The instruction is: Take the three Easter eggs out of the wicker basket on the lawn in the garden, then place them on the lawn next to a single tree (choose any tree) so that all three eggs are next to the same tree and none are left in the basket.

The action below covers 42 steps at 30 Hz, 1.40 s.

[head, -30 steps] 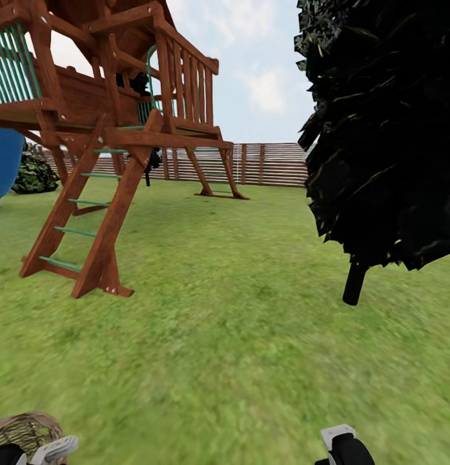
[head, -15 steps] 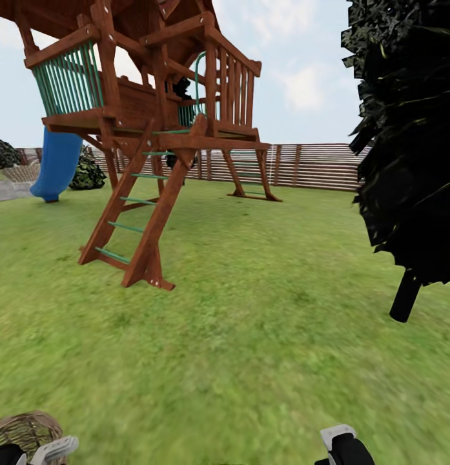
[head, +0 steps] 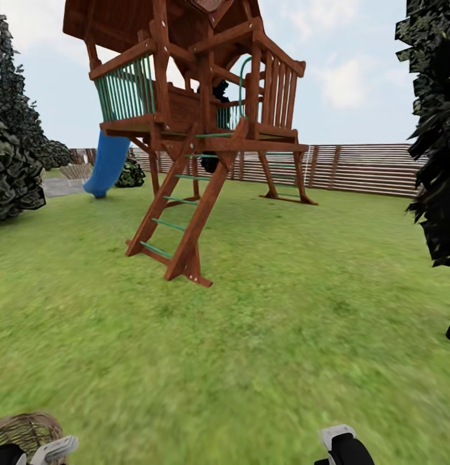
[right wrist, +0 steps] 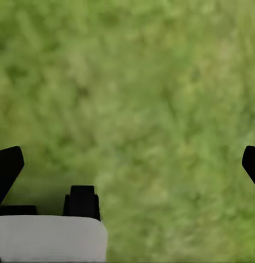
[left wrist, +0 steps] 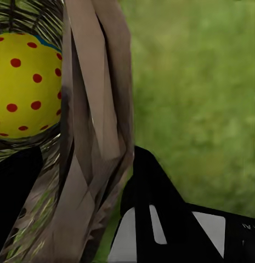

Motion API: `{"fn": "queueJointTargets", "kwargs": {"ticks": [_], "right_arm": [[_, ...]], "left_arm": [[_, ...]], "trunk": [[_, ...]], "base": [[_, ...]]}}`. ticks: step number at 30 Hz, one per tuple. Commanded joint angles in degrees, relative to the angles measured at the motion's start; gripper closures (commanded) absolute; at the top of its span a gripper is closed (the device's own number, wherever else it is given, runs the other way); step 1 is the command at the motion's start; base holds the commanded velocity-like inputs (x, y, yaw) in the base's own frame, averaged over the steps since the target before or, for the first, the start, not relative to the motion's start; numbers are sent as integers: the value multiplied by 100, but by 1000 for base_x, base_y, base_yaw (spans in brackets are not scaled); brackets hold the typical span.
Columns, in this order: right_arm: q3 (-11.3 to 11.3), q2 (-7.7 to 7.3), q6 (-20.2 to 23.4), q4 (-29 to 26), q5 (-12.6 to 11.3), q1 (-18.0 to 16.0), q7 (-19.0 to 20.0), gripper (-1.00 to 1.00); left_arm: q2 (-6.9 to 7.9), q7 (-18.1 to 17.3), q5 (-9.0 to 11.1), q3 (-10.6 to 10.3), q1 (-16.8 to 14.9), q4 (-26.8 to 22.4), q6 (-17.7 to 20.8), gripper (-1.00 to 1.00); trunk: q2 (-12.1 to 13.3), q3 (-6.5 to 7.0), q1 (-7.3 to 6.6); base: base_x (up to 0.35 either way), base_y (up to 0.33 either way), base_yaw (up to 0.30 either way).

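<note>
While we look down along our left gripper (left wrist: 78, 164), we see its jaws closed on the wall of the wicker basket (left wrist: 91, 109): one dark finger lies inside the weave, the other outside over the grass, with the woven rim pinched between them. Just inside that wall, past the inner finger, sits a yellow Easter egg (left wrist: 26, 85) with red dots; we cannot tell whether other eggs lie under or behind it. In the head view the basket's rim (head: 24, 429) shows beside the gripper's pale finger.

Our right gripper (right wrist: 127, 164) hangs over bare lawn (right wrist: 149, 82), its jaws spread wide with nothing between them, the two dark fingertips well apart.

Beyond both grippers the lawn runs forward to a wooden play tower (head: 199, 135) with a ladder and green railings, and a blue slide (head: 108, 165) behind it on the left gripper's side. A black-leaved tree (head: 438, 129) stands out past the right gripper, a dark bush (head: 15, 161) past the left. A slatted fence (head: 367, 169) closes off the far edge.
</note>
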Motion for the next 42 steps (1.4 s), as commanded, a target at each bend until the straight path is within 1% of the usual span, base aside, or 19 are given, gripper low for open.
{"fn": "queueJointTargets", "kwargs": {"ticks": [1, 7, 42], "right_arm": [[16, -5, 32, -8, 24, -2, -4, -100], [16, -3, 32, -8, 24, -2, -4, -100], [16, -3, 32, -8, 24, -2, -4, -100]], "left_arm": [[-1, -22, -58, 9, -5, -1, 19, 100], [13, -25, -58, 18, -5, -40, 19, 100], [-10, -18, -58, 9, -5, 1, 19, 100]], "trunk": [[38, 13, -25], [279, 120, -157], [1683, 749, -925]], "base": [[-133, 266, 291], [-133, 266, 291], [-121, 264, 291]]}}
